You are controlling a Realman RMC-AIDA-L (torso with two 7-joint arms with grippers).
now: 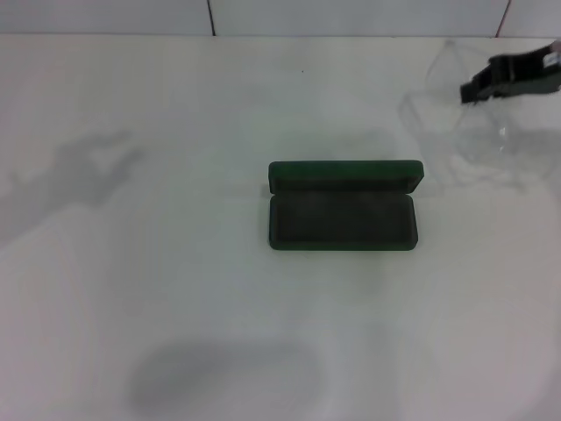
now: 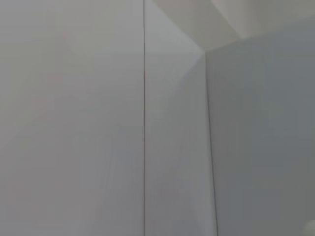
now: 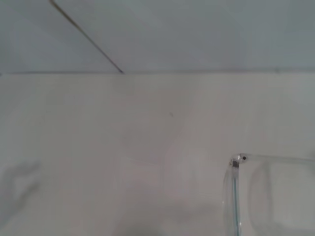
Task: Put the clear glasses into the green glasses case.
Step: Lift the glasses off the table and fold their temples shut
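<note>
The green glasses case point(image 1: 343, 206) lies open in the middle of the white table, lid standing up on its far side and the dark lining bare. To its far right, the clear glasses point(image 1: 469, 132) hang above the table, faint and transparent. My right gripper point(image 1: 471, 89) comes in from the right edge and is shut on their upper part. In the right wrist view one clear lens corner with its hinge point(image 3: 237, 162) shows close by, over the table. My left gripper is out of view; its wrist view shows only wall panels.
The white table point(image 1: 175, 289) runs back to a pale tiled wall point(image 1: 351, 16). A grey arm shadow point(image 1: 74, 175) falls on the table's left side, and another soft shadow point(image 1: 223, 373) lies near the front edge.
</note>
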